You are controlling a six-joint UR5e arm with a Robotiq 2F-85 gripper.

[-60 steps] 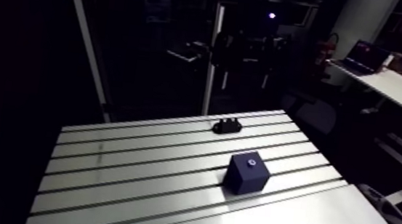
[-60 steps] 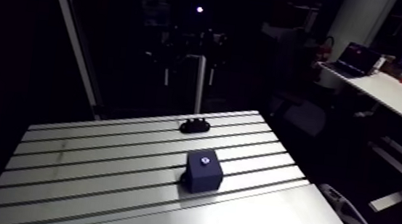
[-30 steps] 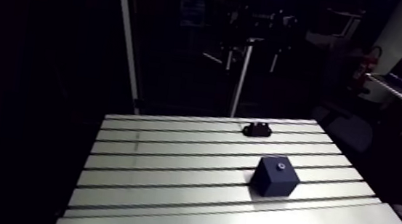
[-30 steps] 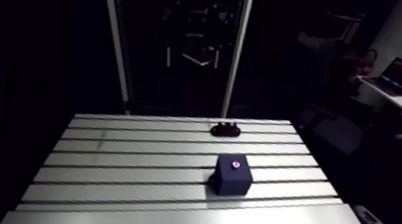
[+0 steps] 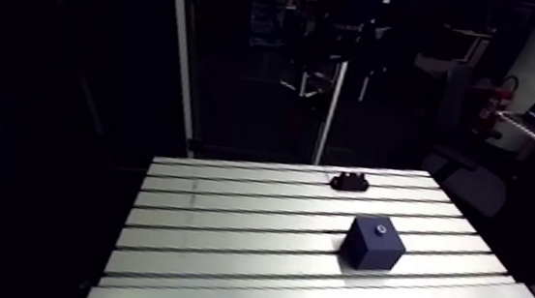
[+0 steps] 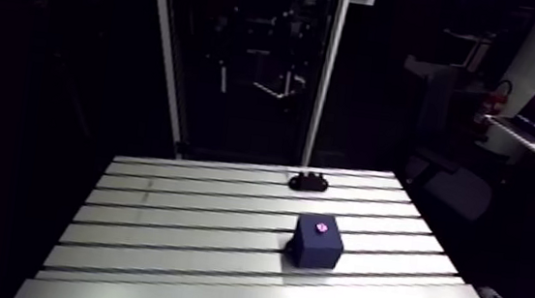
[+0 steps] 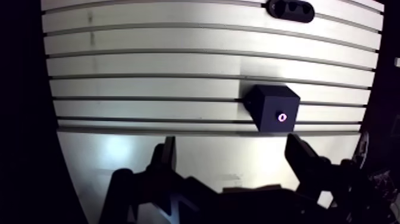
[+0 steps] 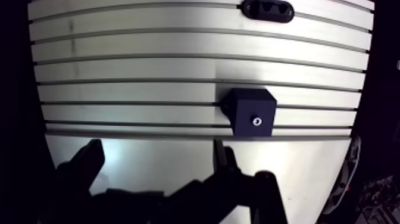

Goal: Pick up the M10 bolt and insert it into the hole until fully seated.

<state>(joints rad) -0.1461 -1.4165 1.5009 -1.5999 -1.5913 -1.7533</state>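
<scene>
The table (image 5: 221, 243) has long slots that run from side to side. A block (image 5: 374, 245) sits on it, on the right half in the arm view, across one of the slots. A bolt stands up out of the top of the block. Behind the block, a bit to the left, a holder (image 5: 349, 182) lies at the far edge of the table. The two are apart, with slots between them. In the wrist view the block is ahead of the gripper (image 7: 231, 143), not between its fingers, and the holder is farther ahead still.
</scene>
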